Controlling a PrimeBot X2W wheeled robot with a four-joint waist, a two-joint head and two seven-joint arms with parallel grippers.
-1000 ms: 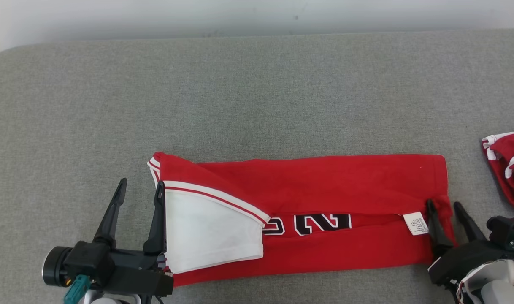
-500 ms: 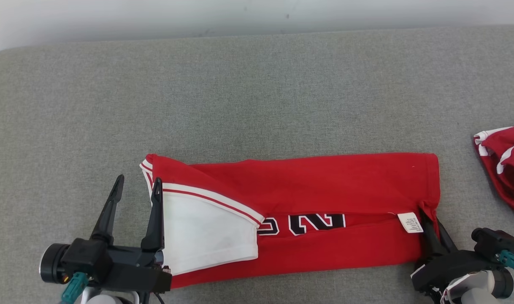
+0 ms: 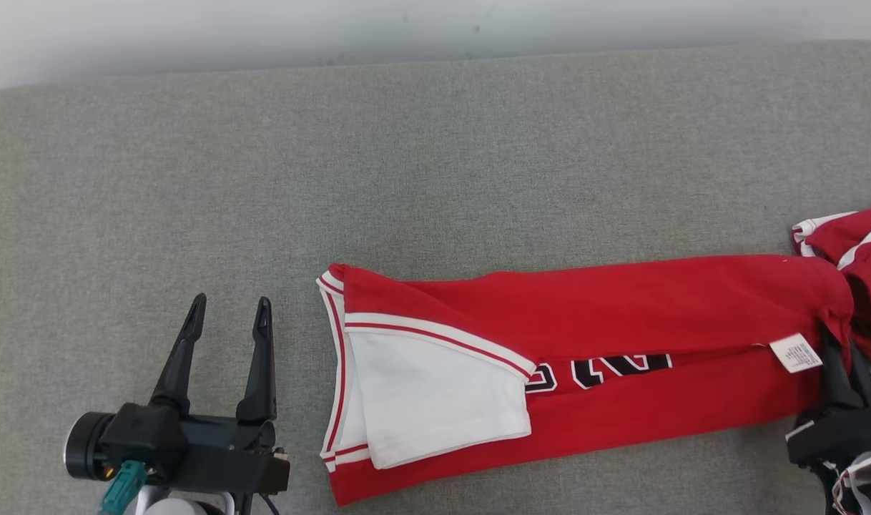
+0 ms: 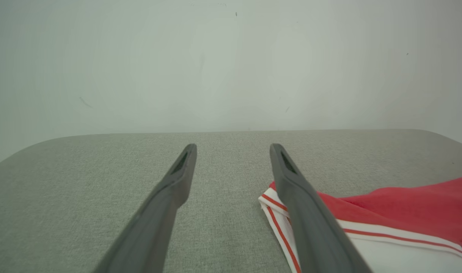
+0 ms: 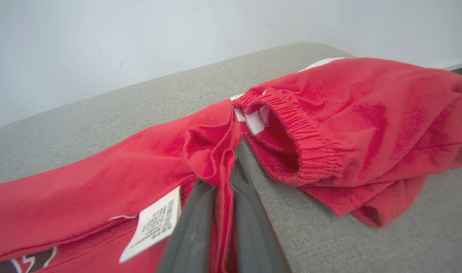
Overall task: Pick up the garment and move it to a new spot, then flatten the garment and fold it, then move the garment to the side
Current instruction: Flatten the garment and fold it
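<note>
At the right end of the grey, woven-cloth tabletop [image 3: 407, 179], the right hand [image 3: 839, 357] is pressed together on a bunched corner of the garment [image 3: 621, 315], just beside its white label [image 3: 795, 353]. The garment is a soft red jersey folded into a long narrow band, lying flat across the middle and right of the tabletop. A smooth white panel [image 3: 435, 400] with red-and-white trim sits at its left end, and black numbers [image 3: 621, 368] peek from the fold. The fold looks unfinished, so this reads as part of the folding, before shifting the garment aside. The left hand [image 3: 230, 300] rests spread and empty, apart from the garment's left end. The pinched end touches crumpled red shorts [image 3: 864, 243] with a ribbed elastic waistband. The next move likely calls for an even lift and fold to the left that keeps the limp layers stacked and avoids tangling with the shorts.
</note>
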